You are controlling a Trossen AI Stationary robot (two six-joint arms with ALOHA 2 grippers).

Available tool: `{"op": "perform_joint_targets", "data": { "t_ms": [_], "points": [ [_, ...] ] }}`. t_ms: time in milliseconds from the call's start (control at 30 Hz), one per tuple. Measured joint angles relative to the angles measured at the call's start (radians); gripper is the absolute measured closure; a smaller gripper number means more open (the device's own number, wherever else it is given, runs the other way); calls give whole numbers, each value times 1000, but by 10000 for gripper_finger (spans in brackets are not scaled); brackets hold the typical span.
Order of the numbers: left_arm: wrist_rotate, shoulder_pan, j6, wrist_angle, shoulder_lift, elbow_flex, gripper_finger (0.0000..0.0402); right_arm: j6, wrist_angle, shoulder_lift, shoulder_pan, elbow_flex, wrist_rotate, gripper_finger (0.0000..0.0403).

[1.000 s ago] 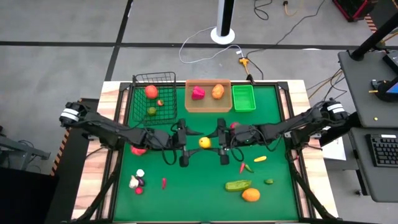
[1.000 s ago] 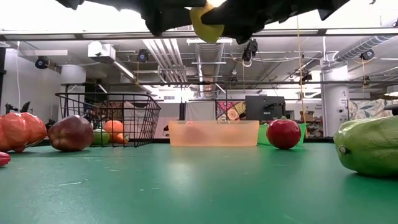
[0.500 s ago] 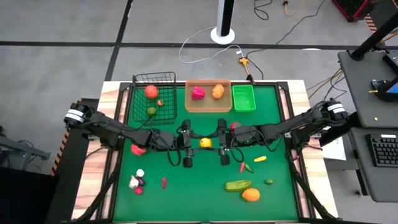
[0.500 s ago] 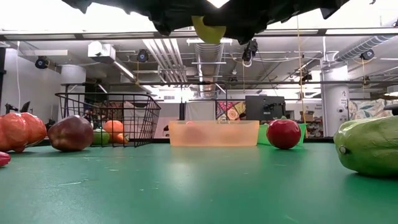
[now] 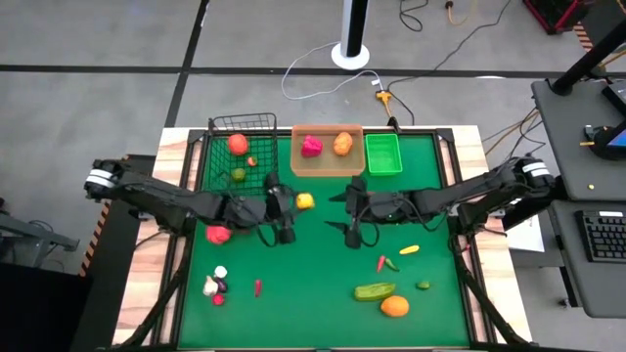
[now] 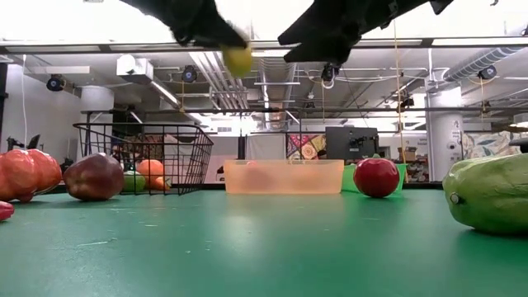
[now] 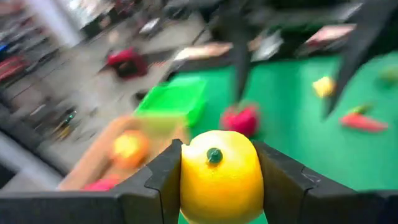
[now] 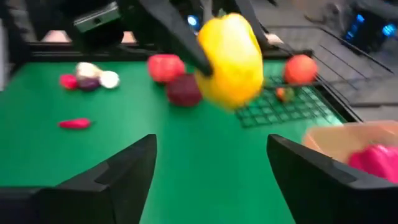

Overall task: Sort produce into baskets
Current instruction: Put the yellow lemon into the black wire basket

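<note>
Green bench (image 5: pixel 313 284) under your arms: your left gripper (image 7: pixel 217 180) has its jaws clamped on the yellow bell pepper, raised just beside the tan tray (image 5: pixel 327 166). Your right gripper (image 8: pixel 208 168) hovers nearby, jaws apart, empty.

You are working in a lab or workshop: exposed ceiling ducts (image 6: pixel 272 70) and pipes overhead, cables (image 5: pixel 323 73) trailing across grey concrete floor (image 5: pixel 98 98), a side desk with keyboard (image 5: pixel 599 237).
</note>
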Motion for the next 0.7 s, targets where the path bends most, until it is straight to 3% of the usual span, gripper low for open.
{"op": "perform_joint_targets", "data": {
  "t_ms": [167, 367, 467, 600, 700],
  "points": [
    [-69, 144, -99, -260, -120, 0, 255, 60, -129, -3, -15, 49, 4, 81],
    [-14, 452, -163, -544, -191, 0, 255, 83, -157, -1, -17, 60, 4, 72],
    [89, 623, -133, -581, -182, -2, 255, 93, -166, -1, -17, 60, 4, 72],
    [322, 822, -54, -552, -122, -3, 255, 106, -173, 1, -19, 60, 3, 71],
    [376, 916, -29, -549, -64, 5, 255, 107, -178, 1, -21, 60, 3, 71]
  ]
}}
